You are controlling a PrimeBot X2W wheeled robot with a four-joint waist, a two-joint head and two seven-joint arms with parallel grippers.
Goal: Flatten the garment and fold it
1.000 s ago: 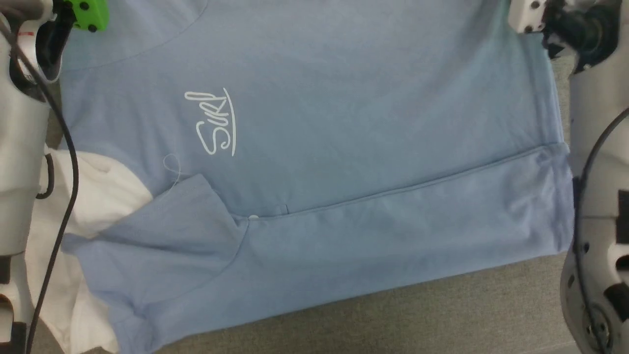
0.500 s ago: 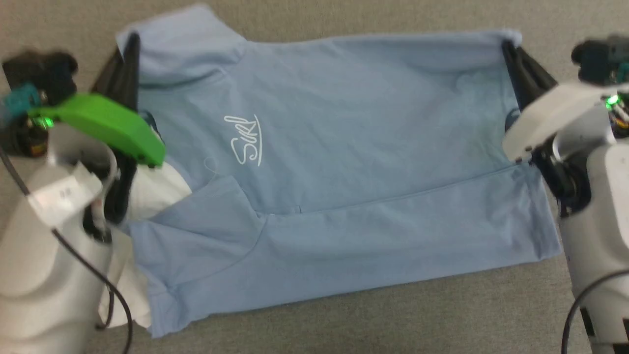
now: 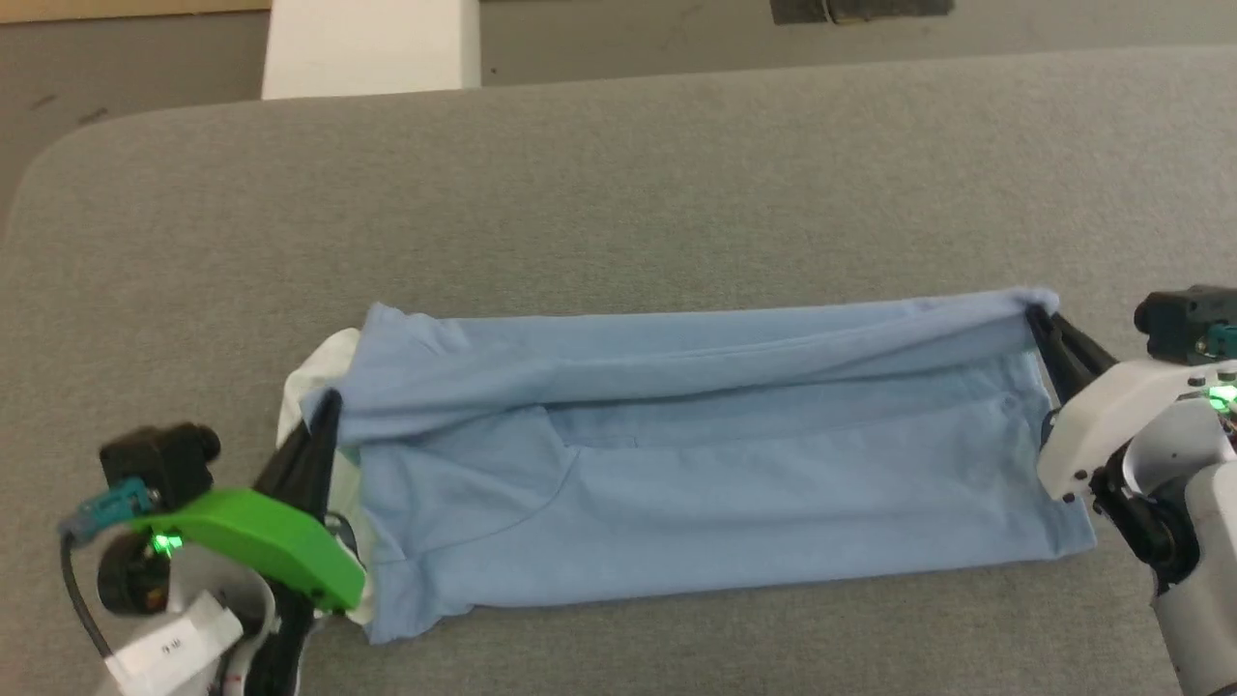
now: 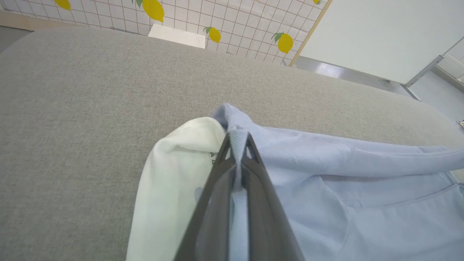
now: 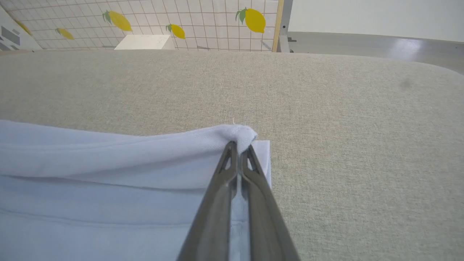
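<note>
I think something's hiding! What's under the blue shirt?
At the left end of the blue shirt, a white sleeve pokes out from under it. The gray table shows all around. The folded cloth covers whatever is beneath the middle, so that cannot be seen.

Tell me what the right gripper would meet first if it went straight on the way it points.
Past the garment corner it pinches, the right gripper would likely meet the bare grey tabletop first; its tilt is hard to judge.
</note>
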